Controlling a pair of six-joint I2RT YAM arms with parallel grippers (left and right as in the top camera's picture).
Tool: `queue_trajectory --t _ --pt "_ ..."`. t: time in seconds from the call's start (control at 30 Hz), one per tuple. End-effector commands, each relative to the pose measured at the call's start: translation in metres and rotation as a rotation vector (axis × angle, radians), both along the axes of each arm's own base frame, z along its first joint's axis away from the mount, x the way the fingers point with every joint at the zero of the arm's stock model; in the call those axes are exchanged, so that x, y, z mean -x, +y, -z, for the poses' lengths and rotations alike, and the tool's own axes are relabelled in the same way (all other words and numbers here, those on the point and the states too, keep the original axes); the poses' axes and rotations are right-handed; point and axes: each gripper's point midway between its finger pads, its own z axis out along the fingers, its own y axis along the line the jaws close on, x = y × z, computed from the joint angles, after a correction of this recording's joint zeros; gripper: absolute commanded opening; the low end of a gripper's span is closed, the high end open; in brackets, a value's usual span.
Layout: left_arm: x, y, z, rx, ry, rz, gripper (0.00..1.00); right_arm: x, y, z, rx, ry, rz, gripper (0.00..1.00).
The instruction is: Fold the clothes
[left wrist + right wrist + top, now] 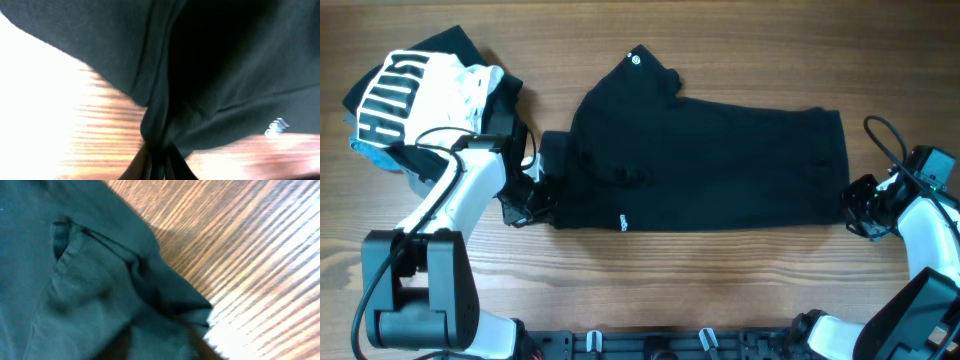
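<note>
The black T-shirt (pixel 710 160) lies spread across the middle of the wooden table, with a tiny white round logo (pixel 636 58) at its top and a small white label mark (pixel 623 222) near its front edge. My left gripper (pixel 535 200) is at the shirt's left edge, shut on a bunch of the black fabric (pixel 160 145). My right gripper (pixel 855 210) is at the shirt's right edge, and its jaws are partly open. The label mark also shows in the left wrist view (pixel 276 128).
A pile of other garments sits at the back left: a white one with bold black striped print (pixel 415 92) over dark and light-blue cloth (pixel 370 150). Bare wooden table (pixel 720 280) lies in front of the shirt.
</note>
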Motion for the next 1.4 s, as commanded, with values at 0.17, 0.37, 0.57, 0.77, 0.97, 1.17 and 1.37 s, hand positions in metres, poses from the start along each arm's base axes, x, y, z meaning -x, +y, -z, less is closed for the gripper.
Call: queue_trajectory --t 0.17,0.37,0.57,0.77,0.97,1.17,1.37 --pt "0.019 -0.02 -0.02 0.056 0.071 0.021 0.4 -0.013 -0.019 -0.041 0.07 -0.012 -0.022 0.72" --pt "-0.042 -0.027 -0.09 0.072 -0.175 0.094 0.42 -0.052 0.005 -0.117 0.01 -0.263 -0.225 0.71" --pt "-0.152 -0.06 -0.17 0.086 -0.705 0.192 0.5 -0.07 0.038 -0.157 -0.068 -0.439 -0.37 0.7" --pt "-0.225 -0.103 -0.166 0.085 -0.949 0.246 0.57 -0.074 0.051 -0.152 -0.084 -0.423 -0.41 0.71" --pt "-0.28 -0.127 -0.098 0.075 -0.951 0.317 0.64 -0.073 0.05 -0.148 -0.062 -0.397 -0.406 0.72" --pt "-0.318 -0.14 -0.041 0.076 -1.002 0.337 0.79 -0.071 0.048 -0.146 -0.056 -0.383 -0.401 0.72" --pt "-0.331 -0.162 -0.008 0.086 -1.071 0.387 0.87 -0.069 0.05 -0.144 -0.064 -0.372 -0.4 0.72"
